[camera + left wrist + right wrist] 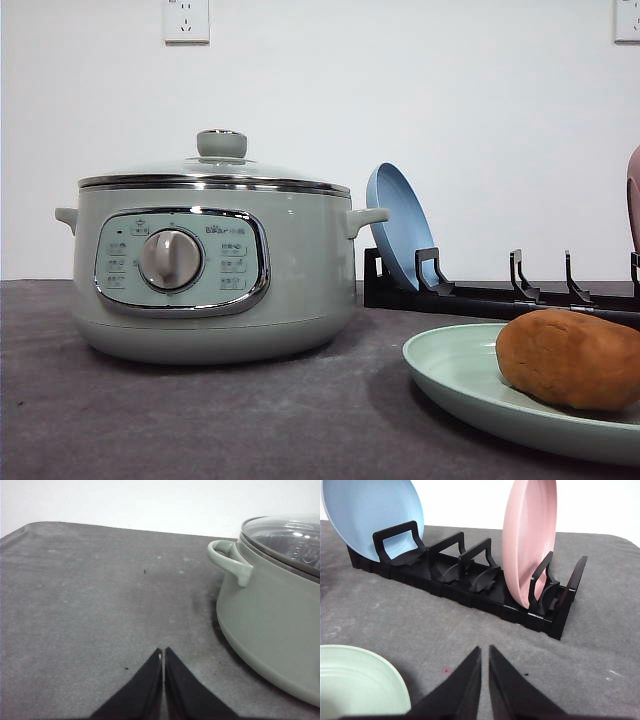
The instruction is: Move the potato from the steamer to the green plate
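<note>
Potato [570, 358] rests on green plate [450, 370], grey table [200, 420], white wall [400, 80]; both claws together.

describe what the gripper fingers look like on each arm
Left gripper: two matte black fingers, wedge-shaped, tapering to thin tips. Right gripper: the same matte black tapered wedges. No markings, cables or sleeves visible on either.

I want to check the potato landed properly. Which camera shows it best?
The front view: the potato lies on the green plate, cut by the picture's edge. The right wrist view catches a bare part of that plate; the left wrist view looks at the steamer.
</note>
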Robot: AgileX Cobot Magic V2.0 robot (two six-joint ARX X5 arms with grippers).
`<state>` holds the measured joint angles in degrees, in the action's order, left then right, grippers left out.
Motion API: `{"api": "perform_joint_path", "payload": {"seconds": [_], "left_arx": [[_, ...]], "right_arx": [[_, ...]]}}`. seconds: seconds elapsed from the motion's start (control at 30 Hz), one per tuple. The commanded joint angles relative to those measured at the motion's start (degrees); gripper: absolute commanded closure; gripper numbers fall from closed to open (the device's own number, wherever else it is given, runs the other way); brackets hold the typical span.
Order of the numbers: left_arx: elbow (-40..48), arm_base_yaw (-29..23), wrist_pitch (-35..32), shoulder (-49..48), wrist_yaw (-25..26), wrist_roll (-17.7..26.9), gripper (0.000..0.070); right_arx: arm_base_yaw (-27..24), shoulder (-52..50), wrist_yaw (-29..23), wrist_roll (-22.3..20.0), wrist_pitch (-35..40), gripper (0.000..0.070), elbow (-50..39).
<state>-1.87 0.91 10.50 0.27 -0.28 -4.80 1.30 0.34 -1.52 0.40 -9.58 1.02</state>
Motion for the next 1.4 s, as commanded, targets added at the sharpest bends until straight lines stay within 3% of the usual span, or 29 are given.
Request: {"api": "perform_joint_path", "payload": {"seconds": [0.0, 1.37], "left_arx": [[1.18, -0.04, 0.26, -0.09, 0.27, 0.83, 0.0700], [1.18, -0.04, 0.26, -0.09, 0.27, 0.83, 0.0700]], "right_arx": [[0.09, -0.13, -0.02, 0.46, 0.61, 0.0685, -0.33], [0.09, -0.13, -0.02, 0.44, 0.61, 0.0685, -0.33]]}}
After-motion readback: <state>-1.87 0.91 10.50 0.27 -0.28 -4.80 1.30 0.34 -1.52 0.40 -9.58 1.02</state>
